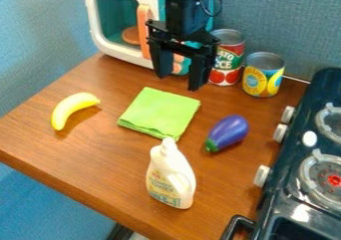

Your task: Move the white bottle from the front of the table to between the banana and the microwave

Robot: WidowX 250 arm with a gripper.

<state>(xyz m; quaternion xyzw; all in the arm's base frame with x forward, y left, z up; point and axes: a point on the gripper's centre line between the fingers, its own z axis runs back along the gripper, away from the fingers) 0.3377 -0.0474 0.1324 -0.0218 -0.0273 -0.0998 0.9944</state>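
At upper center of the frame we've got the black claw hanging open and empty, green cloth below, yellow banana at left, purple eggplant right of center.

Print on red can, yellow can, bottle

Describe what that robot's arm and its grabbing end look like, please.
The arm is black, with blocky, angular segments and a thin dark cable looping beside its upper part. At its end, the black gripper has a wide crosspiece carrying two straight, flat-sided jaws. I can't make out any markings.
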